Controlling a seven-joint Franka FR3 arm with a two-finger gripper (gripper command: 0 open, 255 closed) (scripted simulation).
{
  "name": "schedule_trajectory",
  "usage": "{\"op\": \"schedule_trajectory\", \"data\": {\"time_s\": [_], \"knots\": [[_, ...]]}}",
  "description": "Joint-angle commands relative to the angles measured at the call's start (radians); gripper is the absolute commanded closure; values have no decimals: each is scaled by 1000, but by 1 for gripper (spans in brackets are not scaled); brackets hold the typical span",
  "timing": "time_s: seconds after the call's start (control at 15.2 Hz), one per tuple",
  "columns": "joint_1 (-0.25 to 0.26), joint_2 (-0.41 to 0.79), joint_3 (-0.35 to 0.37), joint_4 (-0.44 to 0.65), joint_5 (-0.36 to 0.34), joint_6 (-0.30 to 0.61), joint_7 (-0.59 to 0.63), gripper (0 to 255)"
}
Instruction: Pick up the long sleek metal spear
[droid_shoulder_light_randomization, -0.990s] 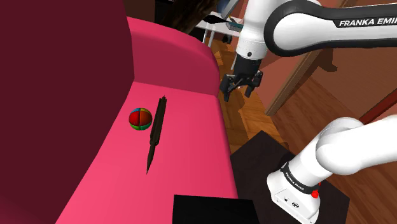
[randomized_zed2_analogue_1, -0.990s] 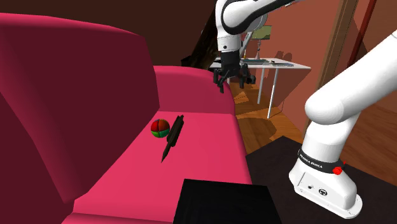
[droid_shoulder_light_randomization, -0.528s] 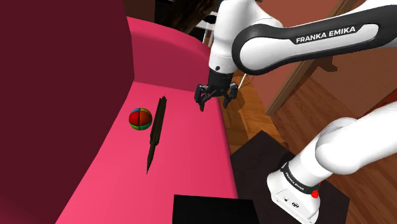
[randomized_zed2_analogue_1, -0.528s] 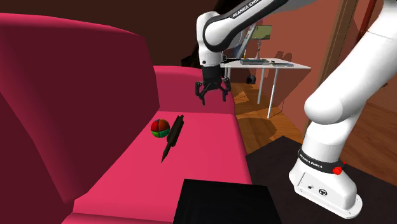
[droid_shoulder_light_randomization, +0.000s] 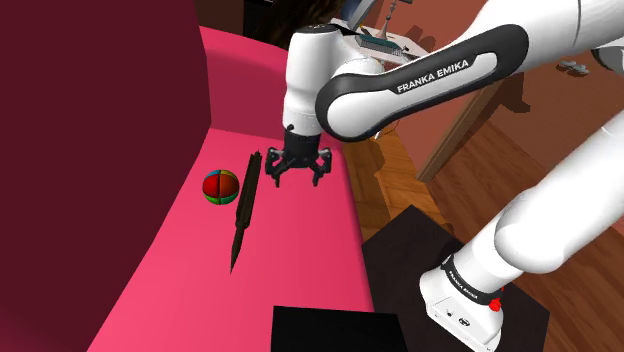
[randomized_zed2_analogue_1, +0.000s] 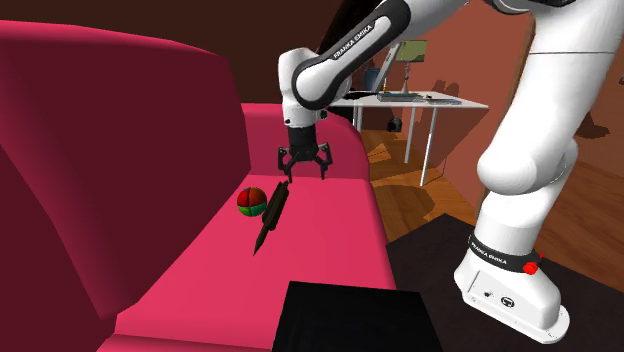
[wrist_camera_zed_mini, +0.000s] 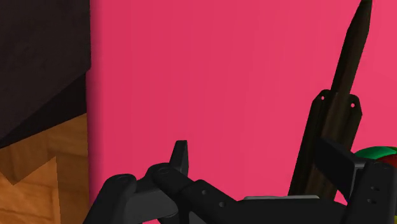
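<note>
The spear (droid_shoulder_light_randomization: 243, 212) is a long, dark, slim shaft lying on the pink sofa seat (droid_shoulder_light_randomization: 300, 250), its pointed tip toward the near end. It also lies in the second exterior view (randomized_zed2_analogue_1: 270, 215) and the wrist view (wrist_camera_zed_mini: 334, 108). My gripper (droid_shoulder_light_randomization: 297, 172) hovers open just above the seat, beside the spear's far blunt end, on the side away from the ball. From the second exterior view the gripper (randomized_zed2_analogue_1: 304, 168) hangs over that same end. In the wrist view the gripper (wrist_camera_zed_mini: 261, 162) has nothing between its fingers (wrist_camera_zed_mini: 181, 156), and the spear passes beneath the right finger.
A red, green and blue ball (droid_shoulder_light_randomization: 220, 186) rests against the spear on the backrest side, also visible in the other views (randomized_zed2_analogue_1: 252, 201) (wrist_camera_zed_mini: 375, 153). A black box (droid_shoulder_light_randomization: 335, 330) sits at the seat's near end. The sofa edge drops to wooden floor (wrist_camera_zed_mini: 38, 178). A white table (randomized_zed2_analogue_1: 420, 100) stands behind.
The arm has swung from beyond the sofa's edge over the seat and come down beside the spear's far end. The gripper stays open. Spear and ball have not moved.
</note>
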Motion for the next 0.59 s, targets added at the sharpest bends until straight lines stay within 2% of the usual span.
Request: {"op": "schedule_trajectory", "data": {"time_s": [0.0,0.26,0.53], "knots": [[7,102,11,54,-64,36,90,0],[57,281,-9,177,-180,69,242,0],[130,447,-55,323,-268,79,360,0]]}}
